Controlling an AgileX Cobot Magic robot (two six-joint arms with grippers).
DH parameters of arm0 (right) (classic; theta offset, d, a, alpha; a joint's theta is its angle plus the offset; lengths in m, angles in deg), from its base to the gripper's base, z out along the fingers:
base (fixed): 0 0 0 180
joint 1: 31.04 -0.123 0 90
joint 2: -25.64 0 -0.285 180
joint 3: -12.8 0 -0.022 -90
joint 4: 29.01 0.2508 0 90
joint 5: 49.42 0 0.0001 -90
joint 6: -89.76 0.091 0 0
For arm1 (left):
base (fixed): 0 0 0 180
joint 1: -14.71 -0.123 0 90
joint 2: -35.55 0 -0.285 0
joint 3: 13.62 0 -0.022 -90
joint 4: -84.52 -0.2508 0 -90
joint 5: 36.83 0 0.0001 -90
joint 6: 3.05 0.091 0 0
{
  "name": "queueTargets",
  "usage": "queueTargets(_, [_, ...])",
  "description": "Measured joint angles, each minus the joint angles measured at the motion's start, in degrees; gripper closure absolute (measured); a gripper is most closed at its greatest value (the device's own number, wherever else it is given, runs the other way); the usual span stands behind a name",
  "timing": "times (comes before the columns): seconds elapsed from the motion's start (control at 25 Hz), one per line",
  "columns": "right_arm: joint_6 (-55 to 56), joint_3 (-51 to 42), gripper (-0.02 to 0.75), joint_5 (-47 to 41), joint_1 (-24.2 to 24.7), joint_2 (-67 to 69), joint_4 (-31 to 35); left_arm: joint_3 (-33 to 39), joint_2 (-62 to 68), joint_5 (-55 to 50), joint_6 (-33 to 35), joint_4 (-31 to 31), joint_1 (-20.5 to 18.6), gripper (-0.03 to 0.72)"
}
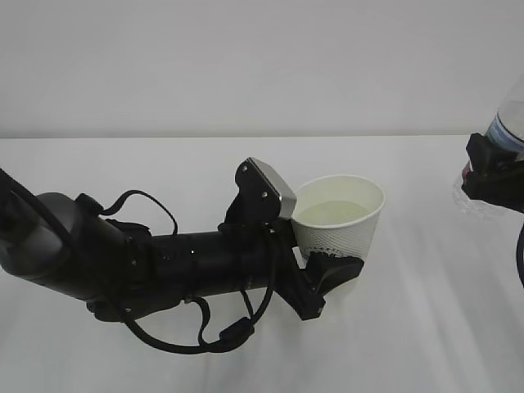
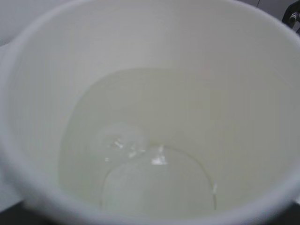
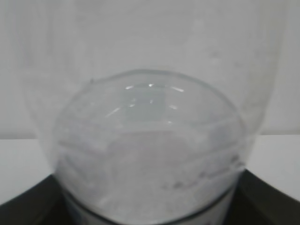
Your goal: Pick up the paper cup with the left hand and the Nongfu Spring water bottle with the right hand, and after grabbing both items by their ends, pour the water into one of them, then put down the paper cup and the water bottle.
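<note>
Paper cup (image 1: 340, 217) with water (image 2: 140, 154) clasped in left tool (image 1: 327, 274), bottle (image 1: 509, 119) clasped in right tool (image 1: 491, 176)

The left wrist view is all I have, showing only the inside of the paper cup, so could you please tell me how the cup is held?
Observer: The left gripper clamps the paper cup low on its wall; the cup stands about upright above the table.
Operator: Thank you. Where is the bottle?
Observer: The Nongfu Spring water bottle sits at the exterior view's far right edge, well apart from the cup, in the right gripper.
Operator: Is any water left in it?
Observer: Yes, the right wrist view shows water pooled in the bottle.
</note>
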Motion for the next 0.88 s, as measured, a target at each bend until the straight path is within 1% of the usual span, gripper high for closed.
queueTargets(0.24, [-2.09, 0.96, 0.224, 0.12, 0.0, 1.58, 0.84, 0.0, 0.0, 0.0, 0.0, 0.09, 0.0, 0.196])
queueTargets(0.56, [-2.35, 5.38, 0.224, 0.23, 0.0, 8.18, 1.09, 0.0, 0.0, 0.0, 0.0, 0.09, 0.0, 0.196])
queueTargets(0.88, [-2.35, 9.49, 0.224, 0.23, 0.0, 11.49, 1.09, 0.0, 0.0, 0.0, 0.0, 0.09, 0.0, 0.196])
